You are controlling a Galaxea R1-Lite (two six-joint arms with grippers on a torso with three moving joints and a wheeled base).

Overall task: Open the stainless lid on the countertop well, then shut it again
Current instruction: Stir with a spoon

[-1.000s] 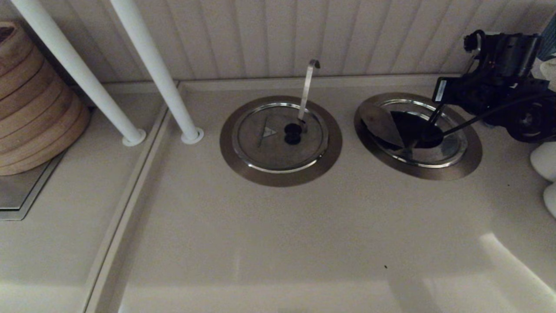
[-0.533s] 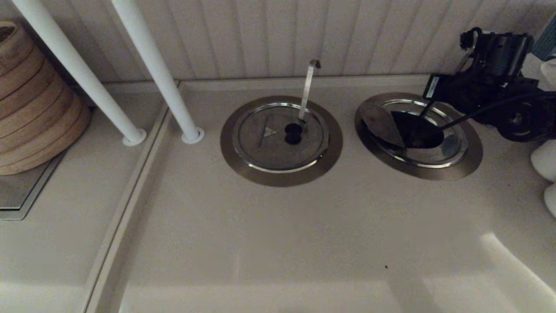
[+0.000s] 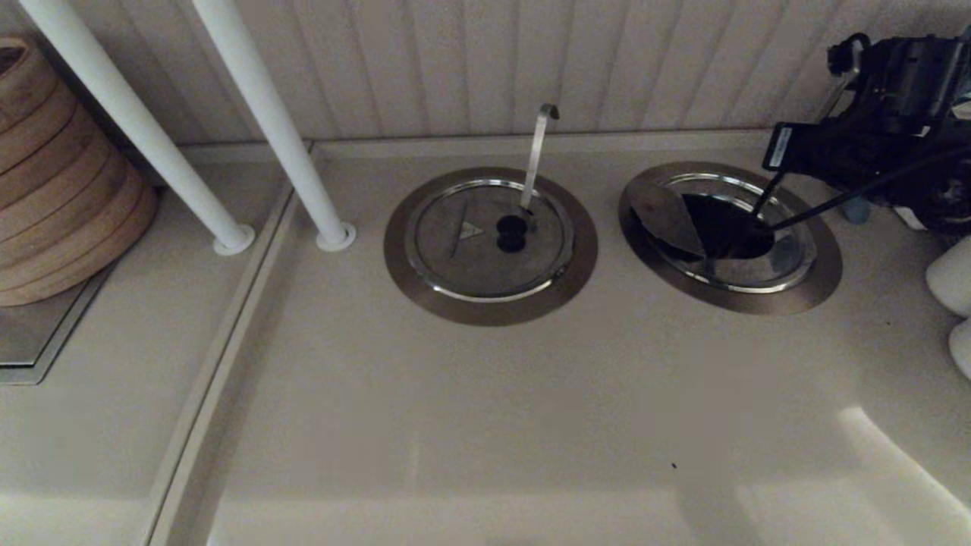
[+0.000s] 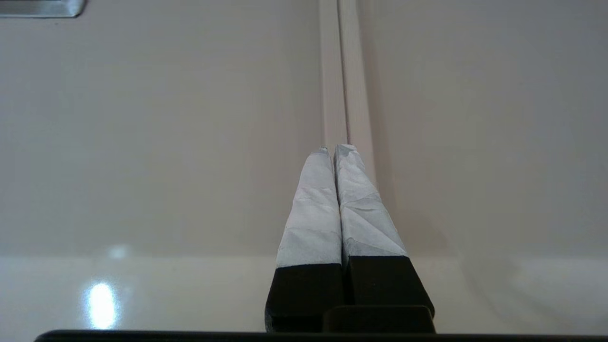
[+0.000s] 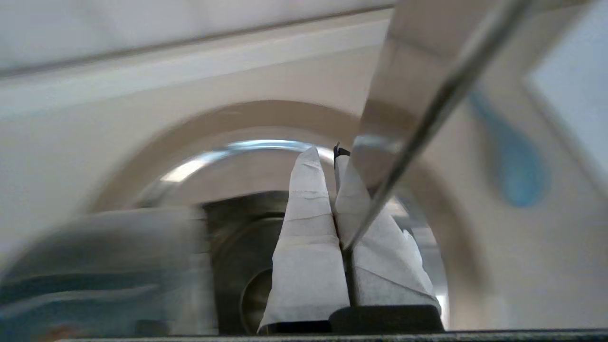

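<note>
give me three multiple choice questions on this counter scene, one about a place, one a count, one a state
1. Where is the right gripper?
A. over the well on the robot's right
B. beside the white posts
C. over the wooden stack

2. How many round steel-ringed wells are set in the counter?
A. one
B. two
C. four

3. What state is the stainless lid in?
A. flat and shut
B. folded up, well partly open
C. lying on the counter

Answers:
1 A: its arm reaches over the countertop well, fingers pressed together above the opening.
2 B: that well and the twin well with its flat twin lid.
3 B: one half is tilted up, showing dark space beside it.

The left gripper hangs shut over bare counter.
</note>
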